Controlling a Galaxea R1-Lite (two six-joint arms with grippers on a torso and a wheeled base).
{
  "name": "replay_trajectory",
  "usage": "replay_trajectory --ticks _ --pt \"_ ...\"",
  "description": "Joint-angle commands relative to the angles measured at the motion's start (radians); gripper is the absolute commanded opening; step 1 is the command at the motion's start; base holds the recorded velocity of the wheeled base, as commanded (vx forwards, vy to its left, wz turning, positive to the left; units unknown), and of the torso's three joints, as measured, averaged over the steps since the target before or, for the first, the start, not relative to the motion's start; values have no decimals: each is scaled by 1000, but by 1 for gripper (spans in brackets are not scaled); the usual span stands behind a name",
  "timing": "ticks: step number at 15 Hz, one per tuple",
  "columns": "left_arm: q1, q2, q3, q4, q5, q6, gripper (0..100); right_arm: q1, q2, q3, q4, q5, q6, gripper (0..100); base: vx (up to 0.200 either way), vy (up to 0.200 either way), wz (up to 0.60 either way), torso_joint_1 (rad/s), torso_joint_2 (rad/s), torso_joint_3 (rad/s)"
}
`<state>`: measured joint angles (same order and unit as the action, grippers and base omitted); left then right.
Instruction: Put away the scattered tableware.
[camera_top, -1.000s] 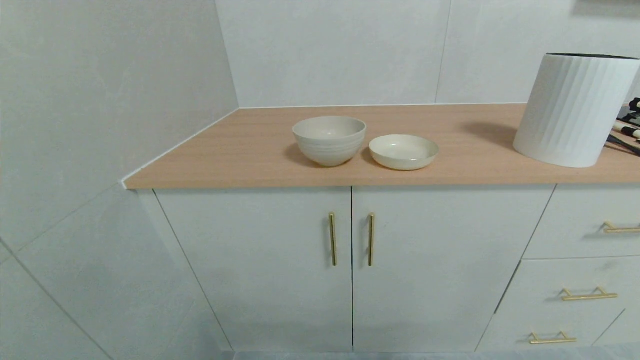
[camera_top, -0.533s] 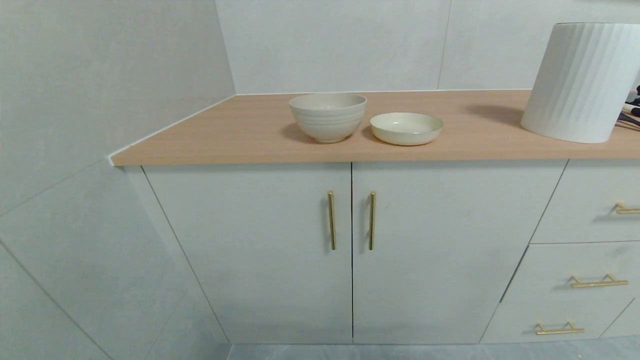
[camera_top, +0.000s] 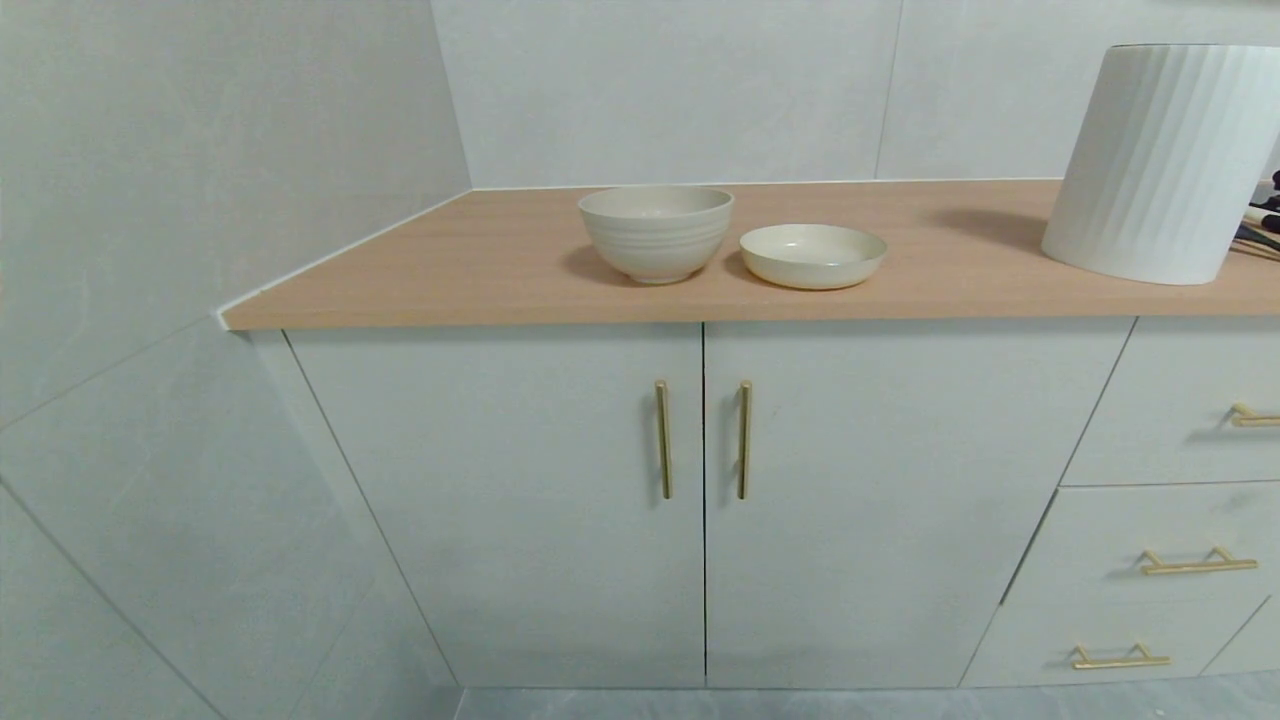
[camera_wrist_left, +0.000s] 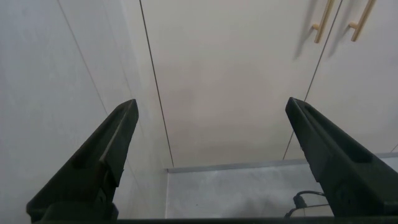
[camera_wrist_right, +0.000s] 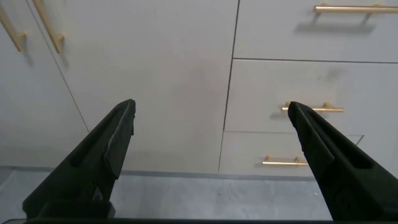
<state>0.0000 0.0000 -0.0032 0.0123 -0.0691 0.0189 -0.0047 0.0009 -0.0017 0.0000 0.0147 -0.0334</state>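
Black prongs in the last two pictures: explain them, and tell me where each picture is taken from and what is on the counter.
The prongs are the fingers of a two-armed robot's grippers, each filmed by a camera on its own wrist. The left gripper and the right gripper are both open, hold nothing, and face the white cabinet front. The picture of the counter comes from a camera on the robot's head. On the wooden counter stand a deep bowl and, beside it, a shallow dish, with a tall white ribbed container farther right.

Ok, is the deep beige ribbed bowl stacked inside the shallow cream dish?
No, the deep beige ribbed bowl stands beside the shallow cream dish, both on the wooden countertop.
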Motion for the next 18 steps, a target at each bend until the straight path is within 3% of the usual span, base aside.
replay_trajectory --ticks 1,5,6,12,16,18 --pt "0 0 0 0 0 1 100 0 -1 0 0 11 0 100 0 0 0 0 0 0" --pt "-2 0 0 0 0 1 100 0 1 -12 0 50 -22 100 0 0 0 0 0 0" --pt "-2 0 0 0 0 -1 100 5 18 -142 6 146 29 100 0 0 0 0 0 0" --pt "-2 0 0 0 -1 -1 100 54 550 -285 -21 531 64 100 0 0 0 0 0 0" --pt "-2 0 0 0 -1 -1 100 193 872 -353 -160 539 67 100 0 0 0 0 0 0" --pt "0 0 0 0 0 -1 100 311 1059 -363 -308 530 73 100 0 0 0 0 0 0"
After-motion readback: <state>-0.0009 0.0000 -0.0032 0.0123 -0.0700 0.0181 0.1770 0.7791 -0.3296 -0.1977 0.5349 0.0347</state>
